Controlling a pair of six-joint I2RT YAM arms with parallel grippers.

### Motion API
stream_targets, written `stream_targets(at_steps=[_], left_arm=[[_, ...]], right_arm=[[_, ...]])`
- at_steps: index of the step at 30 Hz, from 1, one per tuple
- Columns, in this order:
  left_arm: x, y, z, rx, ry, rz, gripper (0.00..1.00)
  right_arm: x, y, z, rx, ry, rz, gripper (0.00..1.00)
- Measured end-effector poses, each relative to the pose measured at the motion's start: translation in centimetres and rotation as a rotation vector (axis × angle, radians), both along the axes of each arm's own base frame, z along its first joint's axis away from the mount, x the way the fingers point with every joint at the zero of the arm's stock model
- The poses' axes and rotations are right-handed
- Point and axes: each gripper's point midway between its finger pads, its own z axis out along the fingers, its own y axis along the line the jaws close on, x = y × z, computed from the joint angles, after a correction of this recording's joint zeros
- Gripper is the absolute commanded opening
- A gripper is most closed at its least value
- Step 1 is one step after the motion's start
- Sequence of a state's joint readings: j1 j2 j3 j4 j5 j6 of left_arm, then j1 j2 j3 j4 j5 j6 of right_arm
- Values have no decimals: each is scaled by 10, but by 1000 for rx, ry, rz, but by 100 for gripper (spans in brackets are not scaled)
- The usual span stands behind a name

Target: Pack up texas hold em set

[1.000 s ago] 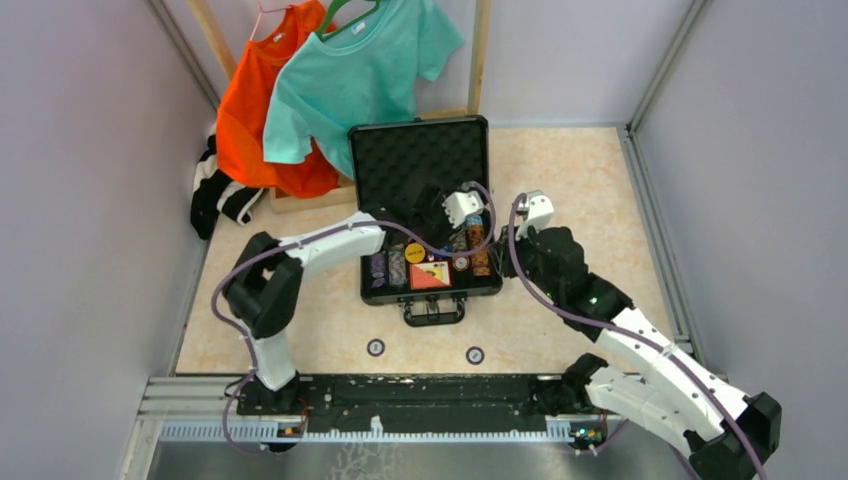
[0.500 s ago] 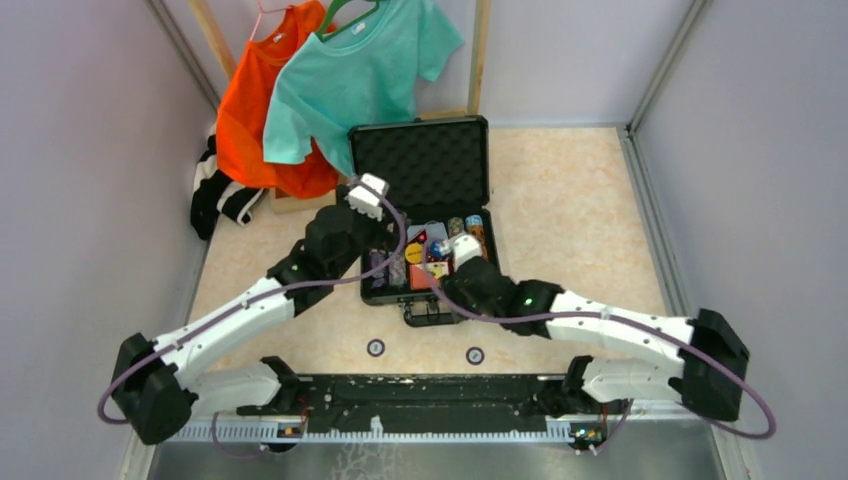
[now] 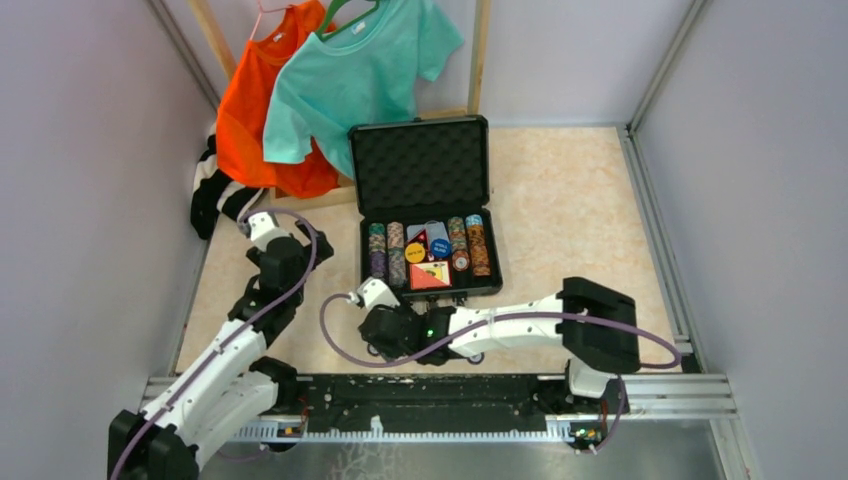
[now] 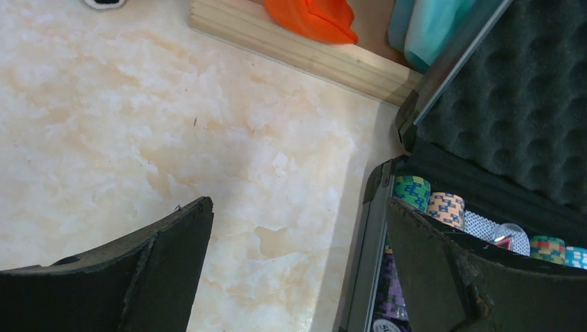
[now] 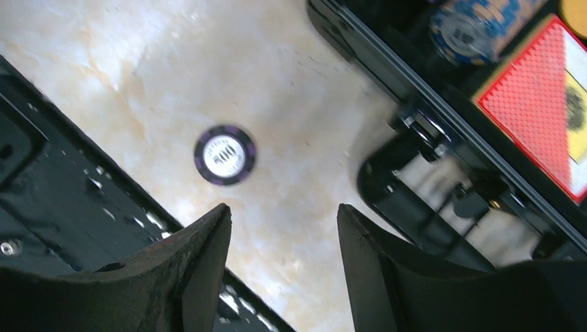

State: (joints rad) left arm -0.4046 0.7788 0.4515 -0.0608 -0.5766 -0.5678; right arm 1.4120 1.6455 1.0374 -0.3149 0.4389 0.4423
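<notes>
The black briefcase (image 3: pixel 425 165) stands open mid-table, its foam lid up. Rows of poker chips (image 3: pixel 386 250), a red card box (image 3: pixel 430 276), a yellow button (image 3: pixel 415 252) and a blue button (image 3: pixel 440 244) lie inside. My left gripper (image 3: pixel 262 226) hangs left of the case, wide open and empty (image 4: pixel 299 204), beside the case's left edge (image 4: pixel 370 242). My right gripper (image 3: pixel 372 294) is in front of the case, open and empty (image 5: pixel 282 211). A loose purple chip (image 5: pixel 224 154) lies on the table just beyond its left fingertip. The case's handle (image 5: pixel 415 180) shows blurred at its right.
A teal shirt (image 3: pixel 360 70) and an orange shirt (image 3: pixel 255 110) hang on a wooden frame (image 4: pixel 297 48) behind the case. A black-and-white cloth (image 3: pixel 215 195) lies at the far left. The black rail (image 3: pixel 430 390) runs along the near edge. Grey walls close in both sides.
Both arms have drawn back from the case. The left swung out to the left and opened wide. The right came down in front of the case and opened.
</notes>
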Motion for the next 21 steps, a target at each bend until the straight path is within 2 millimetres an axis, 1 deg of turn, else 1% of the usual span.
stream_targets(at_steps=[3, 7, 9, 16, 19, 21], left_arm=[[3, 7, -7, -34, 16, 46, 99], [8, 17, -27, -54, 80, 89, 99], [10, 19, -33, -68, 96, 96, 99], [15, 17, -28, -100, 69, 81, 99], [15, 16, -27, -106, 61, 82, 99], [14, 17, -27, -109, 59, 83, 99]], right_arm=[[-1, 18, -7, 10, 4, 15, 59], [-1, 32, -20, -14, 10, 36, 61], [-1, 39, -25, -16, 16, 47, 62], [-7, 52, -38, -12, 48, 79, 63], [-11, 53, -48, -24, 72, 91, 63], [-12, 54, -50, -20, 78, 94, 63]])
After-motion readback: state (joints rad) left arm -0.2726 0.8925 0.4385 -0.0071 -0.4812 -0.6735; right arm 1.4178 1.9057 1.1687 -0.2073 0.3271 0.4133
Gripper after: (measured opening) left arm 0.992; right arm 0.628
